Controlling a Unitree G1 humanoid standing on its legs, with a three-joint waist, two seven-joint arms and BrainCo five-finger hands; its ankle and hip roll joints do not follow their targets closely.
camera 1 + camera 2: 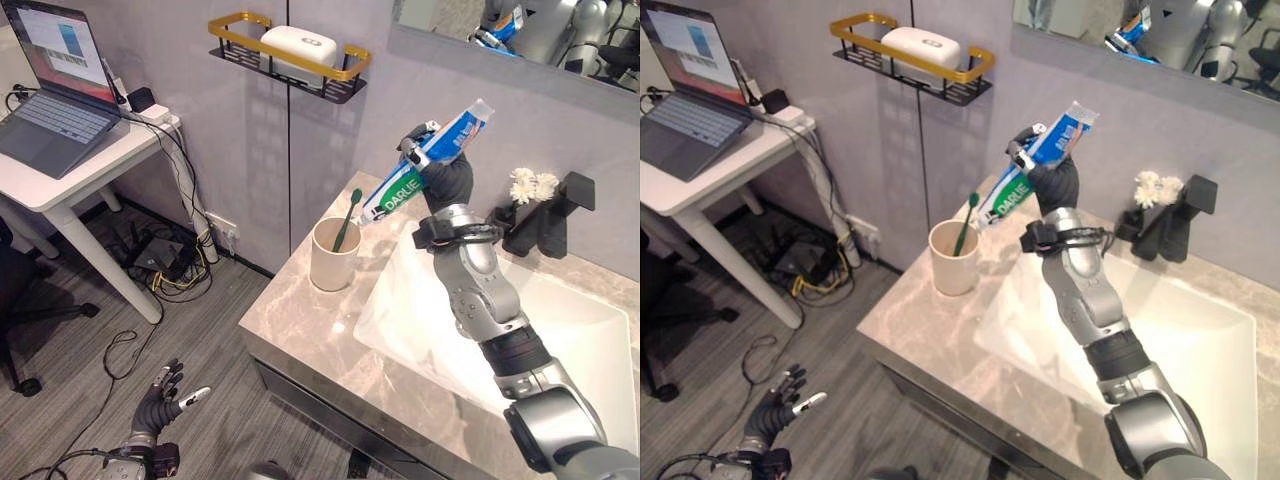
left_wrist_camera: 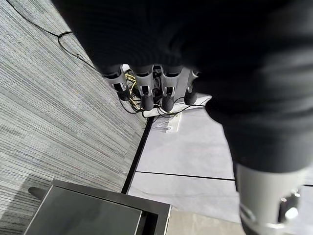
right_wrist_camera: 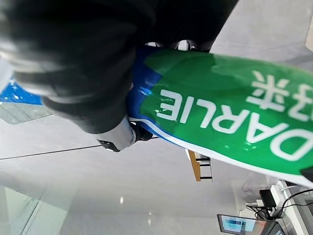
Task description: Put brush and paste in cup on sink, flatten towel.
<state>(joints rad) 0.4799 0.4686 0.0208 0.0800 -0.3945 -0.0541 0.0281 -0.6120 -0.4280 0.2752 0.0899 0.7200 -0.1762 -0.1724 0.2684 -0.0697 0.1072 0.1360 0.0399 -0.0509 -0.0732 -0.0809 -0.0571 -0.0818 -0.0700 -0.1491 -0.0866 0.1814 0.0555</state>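
Low at near left, the left hand (image 1: 160, 398) hangs with fingers relaxed. Right hand (image 1: 438, 160) grasps the toothpaste tube (image 1: 425, 162) aslant, lower end pointing left toward the cup (image 1: 334, 255).

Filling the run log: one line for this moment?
right hand: shut on toothpaste tube, raised beside cup | toothbrush: in cup | left hand: open, low

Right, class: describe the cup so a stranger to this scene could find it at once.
Start at the marble sink counter and go to its back corner on the robot's left, beside the white basin. The cup stands upright there, plain beige, with a green toothbrush poking out of it.
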